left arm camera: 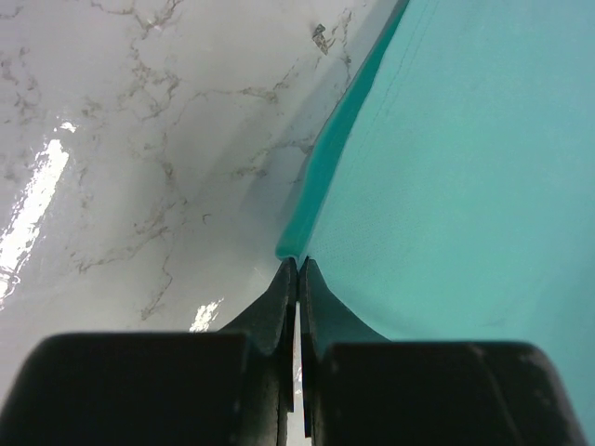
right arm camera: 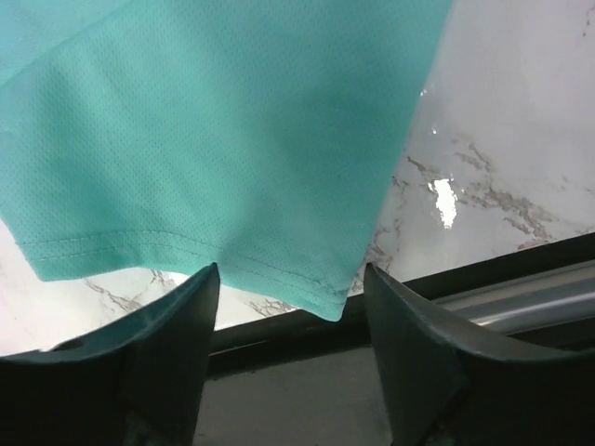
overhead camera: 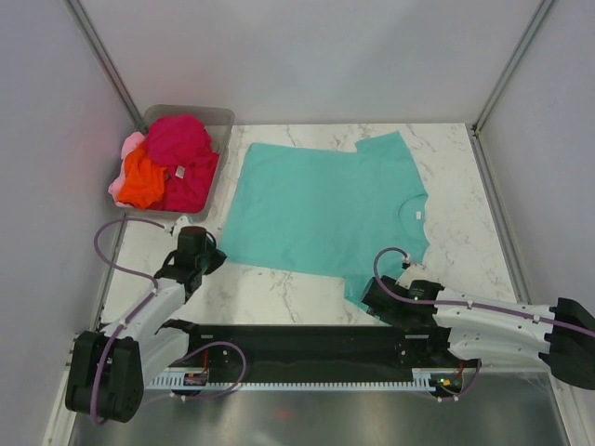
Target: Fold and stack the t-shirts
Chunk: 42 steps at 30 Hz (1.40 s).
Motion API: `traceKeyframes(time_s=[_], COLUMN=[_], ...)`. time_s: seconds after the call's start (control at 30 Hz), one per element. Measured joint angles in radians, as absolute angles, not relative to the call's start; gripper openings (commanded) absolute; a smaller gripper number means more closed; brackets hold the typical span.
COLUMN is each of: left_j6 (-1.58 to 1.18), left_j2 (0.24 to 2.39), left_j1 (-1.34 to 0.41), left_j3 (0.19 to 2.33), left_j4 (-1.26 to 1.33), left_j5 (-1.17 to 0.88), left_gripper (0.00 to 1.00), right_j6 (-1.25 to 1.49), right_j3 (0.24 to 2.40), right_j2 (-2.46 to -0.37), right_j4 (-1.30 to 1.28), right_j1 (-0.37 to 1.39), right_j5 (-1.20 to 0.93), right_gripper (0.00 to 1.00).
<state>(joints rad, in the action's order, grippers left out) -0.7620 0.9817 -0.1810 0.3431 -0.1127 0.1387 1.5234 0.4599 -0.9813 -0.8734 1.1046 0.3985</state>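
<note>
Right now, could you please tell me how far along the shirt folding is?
Done: teal t-shirt lies spread flat. In hand: left end effector pinches its corner; right end effector is open at the sleeve. Left: every fold, plus three shirts heaped in the bin.

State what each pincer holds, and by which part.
Left pincer pinches the teal shirt by its hem corner. Right pincer is open around the sleeve hem, holding nothing.

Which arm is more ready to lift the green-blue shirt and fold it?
Left, probably. The left claw is shut on the teal t-shirt at its edge, which looks lifted. The right claw is open around the sleeve hem, gripping nothing.
</note>
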Motion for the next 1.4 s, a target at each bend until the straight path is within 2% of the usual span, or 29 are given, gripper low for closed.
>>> traceKeyframes(time_s=[0.03,0.07,0.13,0.17,0.23,0.47,0.7,0.9,1.1,1.23,1.4], left_j6=[-0.762,-0.762,-0.762,-0.762,-0.762,-0.765,-0.796,-0.785,-0.708,-0.652,-0.608], left_j2=[0.982,0.984,0.991,0.995,1.001,1.000,0.943,0.920,1.012,1.172,1.346], left_j1=[-0.181,-0.181,-0.181,-0.181,-0.181,-0.181,-0.181,-0.181,-0.181,-0.181,-0.181], left_j3=[0.343,0.343,0.343,0.343,0.343,0.345,0.422,0.499,0.709,0.915,1.062], left_j4=[-0.113,-0.113,-0.110,-0.109,-0.109,-0.126,-0.275,-0.392,-0.509,-0.534,-0.552], left_j5=[0.141,0.143,0.147,0.148,0.149,0.143,0.046,-0.011,-0.021,-0.033,-0.062], left_gripper=[0.02,0.02,0.02,0.02,0.02,0.02,0.02,0.02,0.02,0.02,0.02], right_j6=[1.531,1.538,1.543,1.544,1.542,1.543,1.549,1.497,1.190,0.960,0.765], right_j3=[0.458,0.459,0.470,0.478,0.488,0.503,0.699,0.785,0.914,0.995,1.089], right_j2=[-0.979,-0.989,-1.023,-1.043,-1.071,-1.018,-0.860,-0.772,-0.911,-1.057,-1.191], right_j4=[-0.875,-0.875,-0.875,-0.873,-0.861,-0.890,-1.066,-1.161,-1.075,-0.939,-0.823], right_j1=[1.104,1.105,1.105,1.106,1.107,1.109,1.108,1.047,0.805,0.647,0.519], right_j5=[0.400,0.404,0.413,0.418,0.427,0.451,0.569,0.682,0.689,0.643,0.579], right_gripper=[0.62,0.51,0.37,0.18,0.00,0.00,0.00,0.00,0.00,0.00,0.00])
